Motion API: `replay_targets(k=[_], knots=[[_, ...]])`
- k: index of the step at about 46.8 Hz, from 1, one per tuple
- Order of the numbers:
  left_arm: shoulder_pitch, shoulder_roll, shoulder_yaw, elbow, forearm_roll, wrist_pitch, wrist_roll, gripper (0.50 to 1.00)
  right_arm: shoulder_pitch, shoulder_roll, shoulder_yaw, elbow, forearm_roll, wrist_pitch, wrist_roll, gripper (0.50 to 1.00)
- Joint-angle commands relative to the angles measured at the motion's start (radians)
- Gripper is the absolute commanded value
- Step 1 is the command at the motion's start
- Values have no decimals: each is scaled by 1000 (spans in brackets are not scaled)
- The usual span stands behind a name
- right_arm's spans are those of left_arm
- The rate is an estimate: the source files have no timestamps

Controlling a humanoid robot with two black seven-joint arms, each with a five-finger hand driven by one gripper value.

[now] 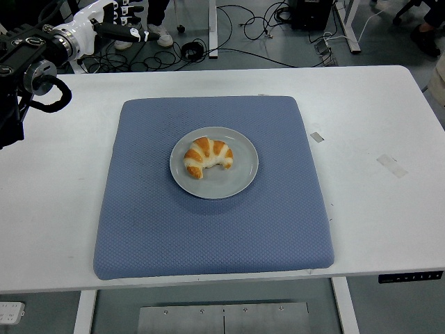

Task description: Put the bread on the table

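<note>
The left hand (115, 24), white and black at the end of a black arm, sits at the top left corner, raised beyond the far edge of the white worktop (389, 125); its fingers reach out toward the right and grasp nothing, though how far they spread cannot be told at this size and angle; it touches none of the things on the worktop and stays well apart from the plate; the right hand does not show.

The golden-brown crescent-shaped bread with pale stripes (207, 156) lies on the round grey plate (233, 182), in the plate's upper left part; its arch bulges toward the far side of the worktop and its two tips point toward the near edge, the left tip lower and darker than the right; its long axis runs roughly left to right, tilted a little down to the left.

The plate rests near the middle of a square blue textured mat (208, 236), which covers the centre of the worktop; small strips of clear tape (391, 165) lie on the bare surface to the right of the mat.
</note>
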Motion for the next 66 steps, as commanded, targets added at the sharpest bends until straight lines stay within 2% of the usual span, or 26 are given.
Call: replay_targets(k=[1, 49, 60, 66], knots=[[1, -1, 0, 0, 0, 0, 0, 968, 0, 0, 0, 0, 0, 0, 0, 1000], [-5, -17, 5, 0, 15, 1, 5, 968, 0, 0, 0, -1, 0, 0, 1, 1000], [-38, -18, 6, 0, 20, 0, 14, 968, 0, 0, 0, -1, 0, 0, 0, 1000], [-71, -18, 52, 0, 20, -2, 15, 968, 0, 0, 0, -1, 0, 0, 1, 1000]])
